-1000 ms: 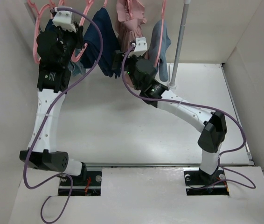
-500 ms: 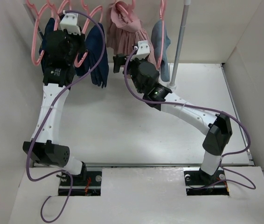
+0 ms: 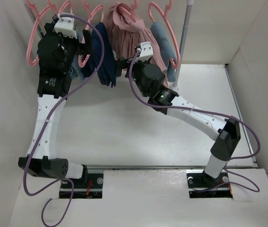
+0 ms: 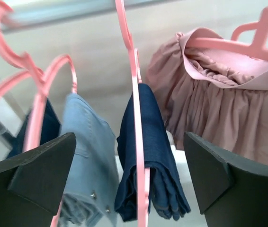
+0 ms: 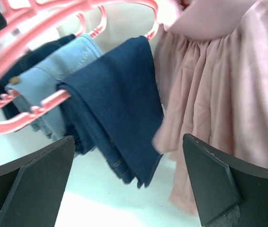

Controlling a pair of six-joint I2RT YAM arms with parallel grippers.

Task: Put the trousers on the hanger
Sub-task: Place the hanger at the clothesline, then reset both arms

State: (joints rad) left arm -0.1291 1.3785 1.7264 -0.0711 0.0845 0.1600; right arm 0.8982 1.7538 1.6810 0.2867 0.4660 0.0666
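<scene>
The dark navy trousers (image 3: 103, 57) hang folded over the bar of a pink hanger (image 3: 95, 11) on the rail at the back. In the left wrist view the hanger (image 4: 136, 113) runs as a thin vertical line in front of the trousers (image 4: 156, 142). My left gripper (image 4: 129, 140) stands open just before them, its fingers wide on either side and touching nothing. My right gripper (image 5: 129, 138) is open too, facing the trousers (image 5: 120, 90) and the hanger bar (image 5: 53, 101) from the right. In the top view the left gripper (image 3: 87, 43) and the right gripper (image 3: 120, 64) flank the trousers.
A pink pleated dress (image 3: 133, 39) hangs right of the trousers. Light blue denim (image 4: 87, 151) hangs to their left, and another denim piece (image 3: 165, 40) hangs at the right. Several pink hangers line the rail. A metal pole (image 3: 183, 45) stands at the back right. White walls close in both sides.
My left gripper has opened and let go of the hanger. The trousers have settled hanging on the rail. The right arm has drawn back a little, still open.
</scene>
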